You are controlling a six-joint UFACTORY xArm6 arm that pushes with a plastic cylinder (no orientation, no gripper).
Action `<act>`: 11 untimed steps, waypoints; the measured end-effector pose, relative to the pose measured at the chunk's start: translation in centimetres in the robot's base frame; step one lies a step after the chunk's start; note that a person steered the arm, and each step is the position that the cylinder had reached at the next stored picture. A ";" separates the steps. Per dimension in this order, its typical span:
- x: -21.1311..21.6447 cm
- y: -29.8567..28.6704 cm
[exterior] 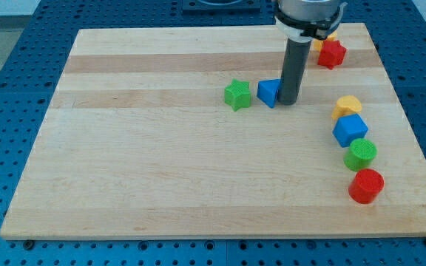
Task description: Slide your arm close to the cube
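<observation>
Looking at the desk (pixel 161 170), you see my tip (pixel 288 102) touching the blue triangle (pixel 269 92), well apart from the blue cube (pixel 350 130); no fingers here to judge.

Robotics lab bench, indicated by blue perforated mounting plate (pixel 21 44) seen under a pale wooden surface (pixel 161 170), small coloured test blocks scattered, industrial arm's dark rod (pixel 293 70) lowered from above

A green star block (pixel 237 95) sits by a blue triangular block (pixel 269 92). A red star block (pixel 331 53) lies upper right. On the counter (pixel 161 162), right side: yellow block (pixel 347 106), green cylinder (pixel 360 154), red cylinder (pixel 366 185).
</observation>
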State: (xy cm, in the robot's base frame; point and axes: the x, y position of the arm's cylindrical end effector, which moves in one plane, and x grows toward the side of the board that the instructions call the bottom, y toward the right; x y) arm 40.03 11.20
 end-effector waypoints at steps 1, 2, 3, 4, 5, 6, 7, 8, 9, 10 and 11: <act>4.1 1.6; 8.3 0.2; 12.5 -1.8; 20.7 -0.8; 21.8 0.7; 21.7 13.2; 21.1 23.1; 13.4 23.2; 9.3 23.0; 6.8 19.5; 8.5 15.8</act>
